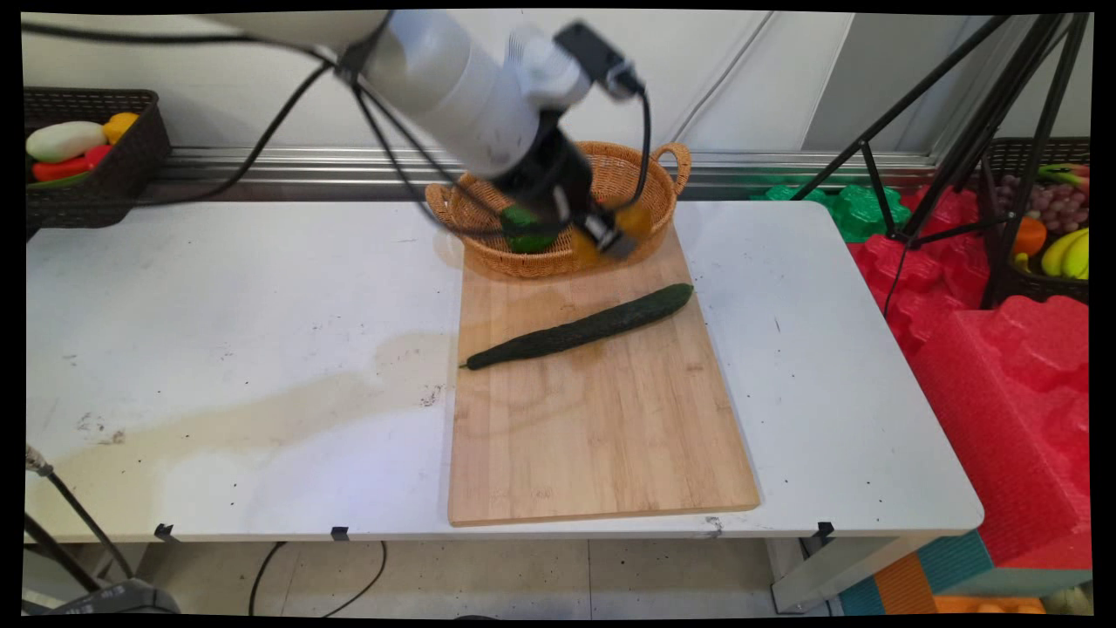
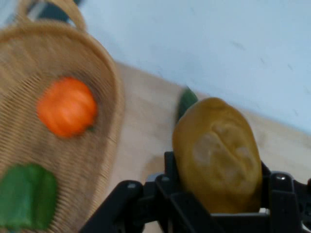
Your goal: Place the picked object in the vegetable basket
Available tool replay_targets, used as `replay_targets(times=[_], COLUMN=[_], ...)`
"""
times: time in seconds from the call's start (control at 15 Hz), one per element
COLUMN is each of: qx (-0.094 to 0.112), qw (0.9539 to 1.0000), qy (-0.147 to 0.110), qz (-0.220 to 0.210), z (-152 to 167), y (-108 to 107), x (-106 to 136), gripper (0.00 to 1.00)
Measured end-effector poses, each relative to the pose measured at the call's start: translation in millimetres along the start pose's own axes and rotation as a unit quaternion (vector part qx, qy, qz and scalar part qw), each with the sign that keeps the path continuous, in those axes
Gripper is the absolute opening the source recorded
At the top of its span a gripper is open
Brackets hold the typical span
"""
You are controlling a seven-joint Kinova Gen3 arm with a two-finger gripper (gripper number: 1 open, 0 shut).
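Wicker basket (image 2: 29, 58) — orange fruit (image 2: 66, 107), green pepper (image 2: 26, 201) inside.

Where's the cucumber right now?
In the main view the cucumber lies diagonally across the far half of the cutting board, just in front of the wicker basket.

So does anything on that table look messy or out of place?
Yes: a large brownish stain spreads across the white table left of the cutting board, like a dried spill. The cucumber lies diagonally on the board. The end effector grips a yellow-brown potato beside the wicker basket; nothing looks damaged.
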Motion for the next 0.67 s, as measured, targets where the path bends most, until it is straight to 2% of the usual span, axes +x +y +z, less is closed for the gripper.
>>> replay_targets(times=[0.33, 0.67], qx=[0.055, 0.094], qw=[0.9972, 0.9928], qy=[0.049, 0.066], qz=[-0.016, -0.032], z=[-3.5, 10.6], y=[-43.2, -79.2], x=[48.4, 72.2], gripper=[0.0, 0.0])
